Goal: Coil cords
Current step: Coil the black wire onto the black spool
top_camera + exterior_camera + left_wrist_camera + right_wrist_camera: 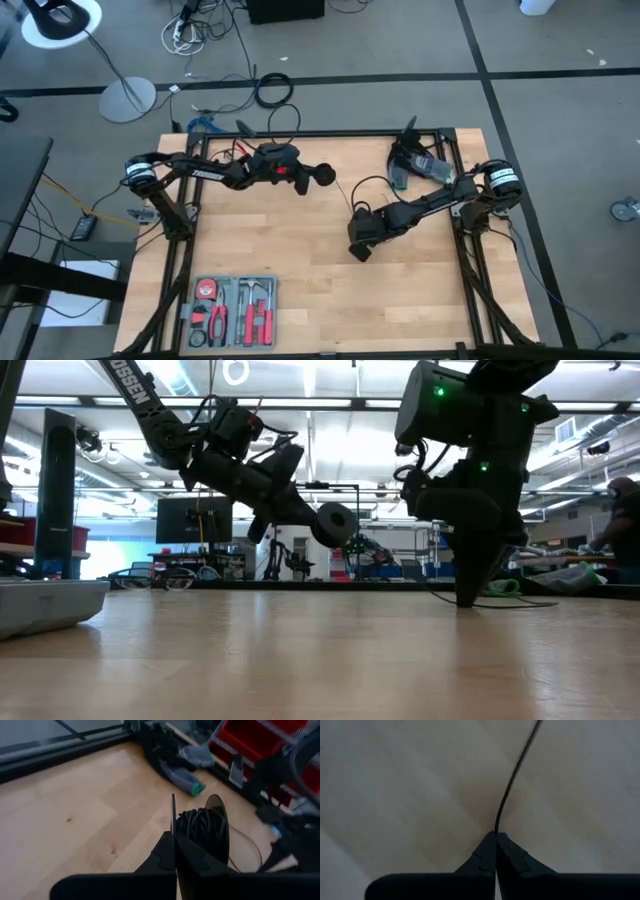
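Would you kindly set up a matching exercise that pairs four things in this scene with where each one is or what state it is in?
Things:
1. left pincer
2. right pincer
3. tool tray
4. green-tipped glove

Places or states:
A. lies at the table's near edge, holding red-handled tools
B. shut on a thin disc at the wound cord bundle, raised above the table
C. lies on the table by the frame at the far right corner
D. tip down at the wooden table, shut on the thin black cord

Pairs: 1-B, 2-D, 3-A, 4-C
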Robot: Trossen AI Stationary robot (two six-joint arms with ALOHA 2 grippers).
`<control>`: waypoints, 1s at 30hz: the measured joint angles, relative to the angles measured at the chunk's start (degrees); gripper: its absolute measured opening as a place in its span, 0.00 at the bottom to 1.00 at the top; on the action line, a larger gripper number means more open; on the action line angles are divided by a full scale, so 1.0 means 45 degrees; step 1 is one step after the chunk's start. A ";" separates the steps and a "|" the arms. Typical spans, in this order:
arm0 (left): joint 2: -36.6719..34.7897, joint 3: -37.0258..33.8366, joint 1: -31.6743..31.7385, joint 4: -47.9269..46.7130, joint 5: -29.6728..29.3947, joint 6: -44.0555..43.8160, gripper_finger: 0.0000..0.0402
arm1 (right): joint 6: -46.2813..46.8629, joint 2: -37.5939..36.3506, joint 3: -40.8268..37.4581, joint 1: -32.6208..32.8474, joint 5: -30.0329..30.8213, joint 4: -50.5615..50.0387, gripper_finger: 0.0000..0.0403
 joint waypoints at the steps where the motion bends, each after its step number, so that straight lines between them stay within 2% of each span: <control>1: 0.0000 0.0000 0.0053 0.0119 0.0008 -0.0091 0.00 | -0.0114 0.0000 0.0000 -0.0009 -0.0182 0.0133 0.00; 11: 0.0010 -0.0005 0.0493 0.1308 0.0051 -0.0737 0.00 | -0.1498 0.0131 -0.0029 -0.0522 -0.2079 0.3147 0.00; 17: 0.0010 -0.0005 0.0338 0.1231 -0.0139 -0.0711 0.00 | -0.3567 0.0126 -0.0029 -0.1507 -0.2136 0.6516 0.00; 24: 0.0010 -0.0004 0.0284 0.0895 -0.0060 -0.0470 0.00 | -0.4185 0.0121 -0.0024 -0.2353 -0.2097 0.6966 0.00; 30: 0.0010 -0.0002 0.0270 0.0121 -0.0341 -0.0127 0.00 | -0.5314 0.0101 -0.0024 -0.2475 -0.1949 0.8498 0.00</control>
